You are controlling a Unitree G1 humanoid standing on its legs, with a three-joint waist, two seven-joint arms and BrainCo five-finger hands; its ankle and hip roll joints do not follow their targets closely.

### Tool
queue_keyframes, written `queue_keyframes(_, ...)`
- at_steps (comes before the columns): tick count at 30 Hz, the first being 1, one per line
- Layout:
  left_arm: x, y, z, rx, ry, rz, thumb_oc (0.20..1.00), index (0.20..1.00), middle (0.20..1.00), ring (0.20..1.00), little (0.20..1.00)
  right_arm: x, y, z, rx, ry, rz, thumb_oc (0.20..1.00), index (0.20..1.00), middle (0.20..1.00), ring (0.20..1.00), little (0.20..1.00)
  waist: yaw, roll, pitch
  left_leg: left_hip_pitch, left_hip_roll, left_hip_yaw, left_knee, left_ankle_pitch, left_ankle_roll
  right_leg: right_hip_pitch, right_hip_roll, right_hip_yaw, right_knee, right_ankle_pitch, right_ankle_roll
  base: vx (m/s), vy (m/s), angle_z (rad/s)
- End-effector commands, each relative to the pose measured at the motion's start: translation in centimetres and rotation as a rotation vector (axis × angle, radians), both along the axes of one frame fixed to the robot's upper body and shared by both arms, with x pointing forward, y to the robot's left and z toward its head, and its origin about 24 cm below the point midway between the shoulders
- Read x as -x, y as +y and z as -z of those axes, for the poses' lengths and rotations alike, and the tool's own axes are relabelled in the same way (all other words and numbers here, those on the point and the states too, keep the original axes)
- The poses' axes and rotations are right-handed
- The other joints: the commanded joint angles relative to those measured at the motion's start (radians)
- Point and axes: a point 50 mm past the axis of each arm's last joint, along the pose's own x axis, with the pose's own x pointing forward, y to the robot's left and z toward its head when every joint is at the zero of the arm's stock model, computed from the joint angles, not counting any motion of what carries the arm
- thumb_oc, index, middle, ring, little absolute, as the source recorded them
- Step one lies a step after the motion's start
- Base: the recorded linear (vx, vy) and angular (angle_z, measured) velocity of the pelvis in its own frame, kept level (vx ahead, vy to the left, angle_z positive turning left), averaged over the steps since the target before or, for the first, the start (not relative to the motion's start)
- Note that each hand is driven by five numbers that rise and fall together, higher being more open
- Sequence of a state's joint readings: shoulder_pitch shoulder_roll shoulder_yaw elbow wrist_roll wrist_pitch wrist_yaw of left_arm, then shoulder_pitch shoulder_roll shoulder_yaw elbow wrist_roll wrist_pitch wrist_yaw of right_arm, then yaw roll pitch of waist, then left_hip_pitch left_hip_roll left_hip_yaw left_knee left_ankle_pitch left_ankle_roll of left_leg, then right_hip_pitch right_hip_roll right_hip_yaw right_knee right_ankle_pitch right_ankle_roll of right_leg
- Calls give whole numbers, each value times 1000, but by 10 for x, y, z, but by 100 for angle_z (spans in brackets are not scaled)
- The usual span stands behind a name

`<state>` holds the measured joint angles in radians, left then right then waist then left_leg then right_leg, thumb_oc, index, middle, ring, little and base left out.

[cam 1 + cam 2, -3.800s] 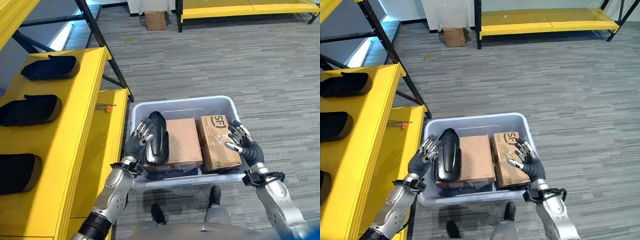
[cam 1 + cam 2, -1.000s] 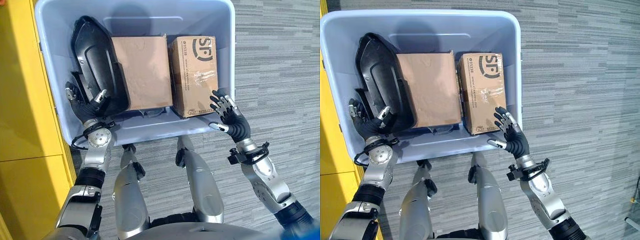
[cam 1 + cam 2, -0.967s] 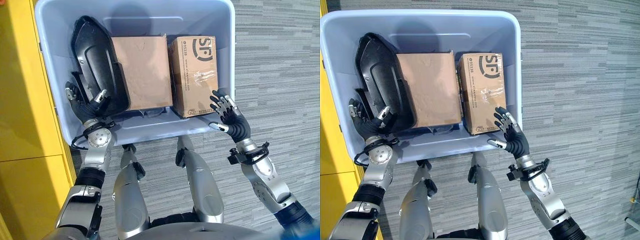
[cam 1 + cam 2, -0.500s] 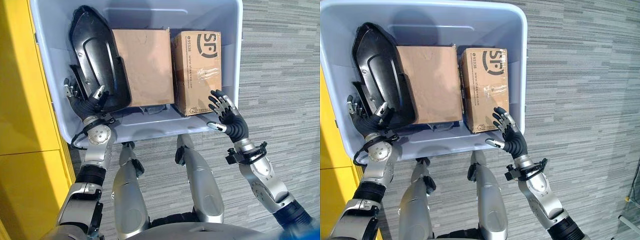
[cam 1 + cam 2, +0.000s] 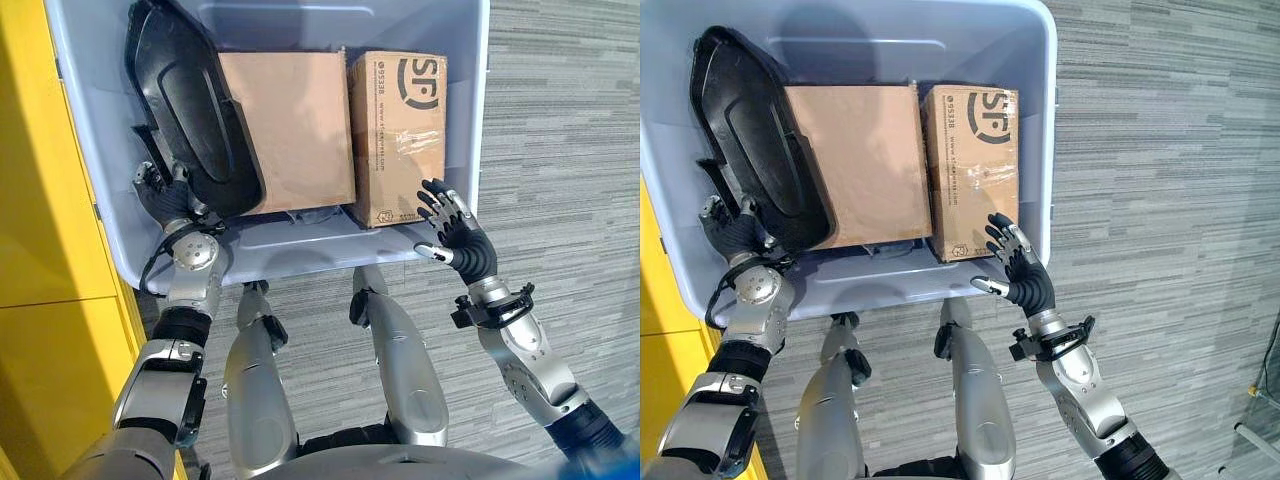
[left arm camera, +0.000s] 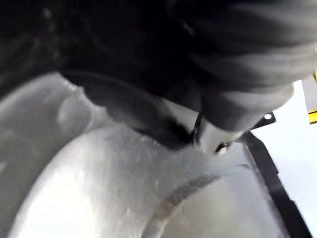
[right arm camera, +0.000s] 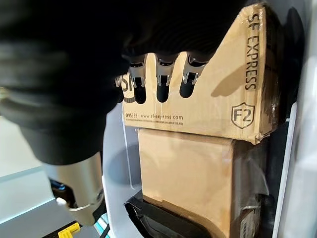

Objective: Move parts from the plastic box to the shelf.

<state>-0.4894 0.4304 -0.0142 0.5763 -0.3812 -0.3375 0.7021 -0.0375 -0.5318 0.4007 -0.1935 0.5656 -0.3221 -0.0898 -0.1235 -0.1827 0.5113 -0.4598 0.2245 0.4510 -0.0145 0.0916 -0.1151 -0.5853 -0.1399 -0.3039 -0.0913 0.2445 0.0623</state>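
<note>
The black moulded part [image 5: 190,110] lies at the left inside the plastic box [image 5: 465,120], the left robot hand [image 5: 165,200] at its near end with grip indeterminate, while the right robot hand [image 5: 455,235] is spread open beside the printed carton [image 5: 410,130].

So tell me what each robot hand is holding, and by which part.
Right robot hand is open above the printed box, holding nothing. Left robot hand is at the black part's near end; grip unclear.

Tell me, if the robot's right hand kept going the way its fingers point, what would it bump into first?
Most likely the printed cardboard box in the plastic box: the right hand hovers open near its closest end, though depth is unclear.
</note>
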Motion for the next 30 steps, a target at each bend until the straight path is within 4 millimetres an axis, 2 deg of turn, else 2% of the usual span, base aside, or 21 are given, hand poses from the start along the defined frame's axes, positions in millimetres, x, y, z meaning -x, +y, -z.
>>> queue_keyframes(1, 4, 8, 0, -26, 1, 6, 200, 200, 200, 200, 200, 5, -9, -21, -3, -107, 15, 1000, 1000, 1000, 1000, 1000, -7, -4, -40, 15, 84, -14, -15, 82, -69, 85, -102, 0, 100, -2, 141, 0, 0, 0)
queue_keyframes(5, 6, -2, -3, 5, -40, 64, 200, 200, 200, 200, 200, 5, -11, -21, 12, -107, 27, 1000, 1000, 1000, 1000, 1000, -3, 10, -51, 30, 78, -9, -19, 80, -67, 92, -104, 2, 103, -6, 141, 0, 0, 0)
queue_keyframes(8, 13, -7, -5, -35, -55, 92, 200, 200, 200, 200, 200, 5, -14, -19, 26, -99, 39, 1000, 1000, 1000, 1000, 1000, 4, 22, -61, 47, 73, -6, -26, 79, -65, 101, -106, 2, 103, -8, 142, 4, 5, -1)
queue_keyframes(9, 19, -13, -7, -47, -85, 127, 200, 200, 200, 200, 200, 3, -17, -16, 35, -85, 54, 1000, 1000, 1000, 1000, 1000, 15, 35, -76, 72, 67, -4, -36, 80, -65, 120, -108, 0, 105, -13, 142, 0, 0, 0)
queue_keyframes(16, 27, -12, -9, -63, -119, 152, 200, 200, 200, 200, 200, 2, -18, -13, 38, -70, 61, 1000, 1000, 1000, 1000, 1000, 29, 56, -104, 131, 57, 15, -62, 84, -69, 165, -114, -3, 97, -12, 149, 22, 17, 1)
queue_keyframes(17, 36, -8, -12, -120, -127, 151, 200, 200, 200, 200, 200, 3, -22, -5, 48, -37, 76, 1000, 1000, 1000, 1000, 1000, 44, 86, -145, 186, 47, 17, -70, 73, -71, 215, -126, -7, 97, -18, 154, 103, 48, 7)
queue_keyframes(27, 69, 9, -39, -379, -191, 128, 200, 200, 200, 200, 200, 7, -28, 6, 102, 3, 58, 1000, 1000, 1000, 1000, 1000, 71, 168, -253, 374, 3, 23, -73, 31, -62, 395, -172, -15, 94, -61, 161, 91, 25, 4)
queue_keyframes(30, 78, 8, -44, -438, -199, 172, 200, 200, 200, 200, 200, 8, -29, 9, 98, 15, 48, 1000, 1000, 1000, 1000, 1000, 70, 193, -290, 411, 0, 34, -73, 49, -54, 431, -172, -22, 92, -66, 146, -4, -62, 1)
